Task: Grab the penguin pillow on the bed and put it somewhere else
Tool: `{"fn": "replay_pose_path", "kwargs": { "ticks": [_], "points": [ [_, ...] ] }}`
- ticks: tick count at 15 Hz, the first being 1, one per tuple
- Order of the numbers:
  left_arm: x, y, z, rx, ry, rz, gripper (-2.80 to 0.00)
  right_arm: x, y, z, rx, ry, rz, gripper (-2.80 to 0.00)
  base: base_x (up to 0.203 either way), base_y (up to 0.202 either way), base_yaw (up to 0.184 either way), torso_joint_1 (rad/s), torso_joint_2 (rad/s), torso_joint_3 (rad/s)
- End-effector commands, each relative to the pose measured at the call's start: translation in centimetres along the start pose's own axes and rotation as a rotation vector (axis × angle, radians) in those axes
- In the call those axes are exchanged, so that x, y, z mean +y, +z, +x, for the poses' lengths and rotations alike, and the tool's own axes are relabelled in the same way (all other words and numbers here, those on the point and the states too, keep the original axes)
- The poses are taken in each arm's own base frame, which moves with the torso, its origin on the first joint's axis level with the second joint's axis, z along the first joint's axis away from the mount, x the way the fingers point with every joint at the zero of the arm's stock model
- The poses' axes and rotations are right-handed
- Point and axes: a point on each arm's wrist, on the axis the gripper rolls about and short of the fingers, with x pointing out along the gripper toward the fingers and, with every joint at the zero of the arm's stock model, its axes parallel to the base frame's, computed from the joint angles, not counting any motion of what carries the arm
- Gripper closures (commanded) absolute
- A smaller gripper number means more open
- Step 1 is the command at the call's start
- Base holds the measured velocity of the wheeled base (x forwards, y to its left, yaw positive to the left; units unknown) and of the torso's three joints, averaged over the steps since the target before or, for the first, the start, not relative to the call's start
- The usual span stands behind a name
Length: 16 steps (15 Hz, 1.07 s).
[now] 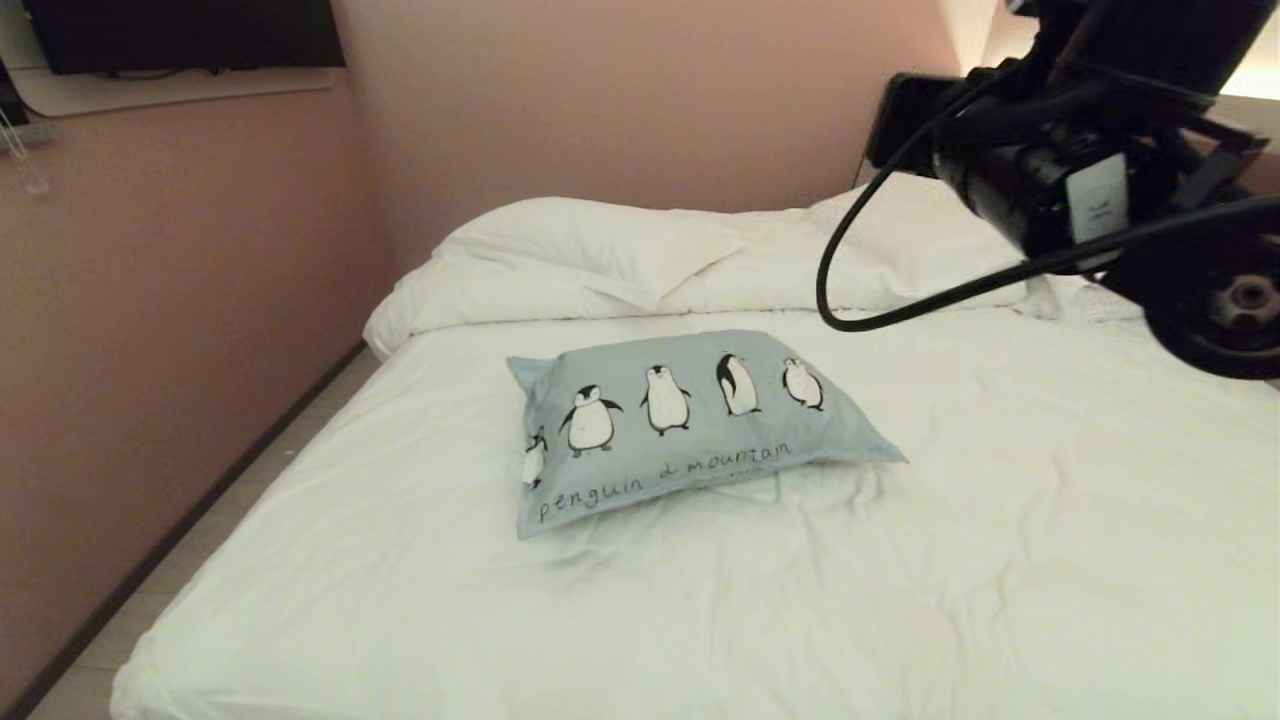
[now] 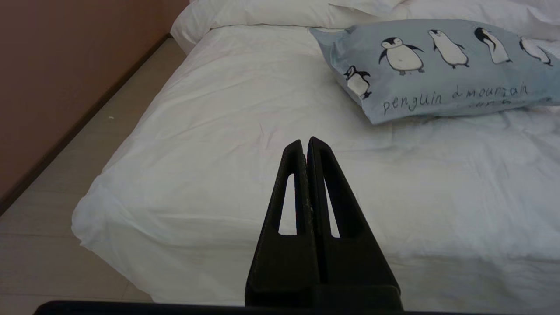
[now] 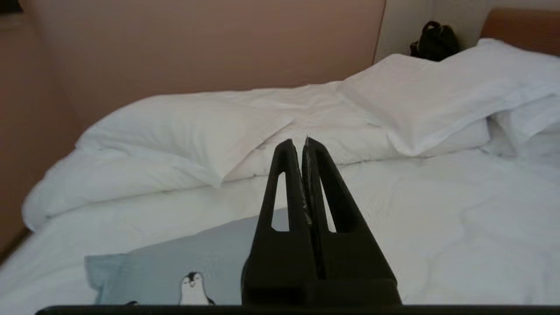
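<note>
The right gripper hangs in the air above the bed, fingers pressed together on nothing, with the penguin pillow lying flat on the sheet below and ahead of it. The left gripper, also pinched closed and empty, hovers over the bed's near left corner. White pillows line the far edge, and wide bare sheet surrounds the penguin pillow.

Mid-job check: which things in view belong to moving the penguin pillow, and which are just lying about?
Job:
- penguin pillow, flat mid-bed
- bed it lies on
- right end effector, shut, empty, raised above the pillow
- left end effector, shut, low at the bed's near edge

Lying about:
- white pillows along the far side
- black bag in the corner
</note>
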Motion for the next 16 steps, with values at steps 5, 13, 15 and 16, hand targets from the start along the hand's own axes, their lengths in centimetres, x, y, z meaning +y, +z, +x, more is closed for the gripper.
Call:
{"fn": "replay_pose_path", "kwargs": {
  "ticks": [5, 13, 15, 16],
  "points": [
    [0.0, 0.0, 0.0, -0.001, 0.0, -0.001, 0.0, -8.4, 5.9, -9.2, -0.044, -0.147, 0.034, 0.0, 0.0, 0.0, 0.0, 0.0, 0.0, 0.0],
    [0.0, 0.0, 0.0, -0.001, 0.0, -0.001, 0.0, -18.6, 5.8, -22.5, -0.115, -0.437, 0.008, 0.0, 0.0, 0.0, 0.0, 0.0, 0.0, 0.0],
    [0.0, 0.0, 0.0, -0.001, 0.0, -0.001, 0.0, -19.9, 4.0, -25.1, -0.11, -0.502, -0.024, 0.0, 0.0, 0.0, 0.0, 0.0, 0.0, 0.0],
    [0.0, 0.0, 0.0, -0.001, 0.0, -0.001, 0.0, -20.4, 3.5, -26.3, -0.122, -0.538, -0.036, 0.0, 0.0, 0.0, 0.0, 0.0, 0.0, 0.0]
  ]
}}
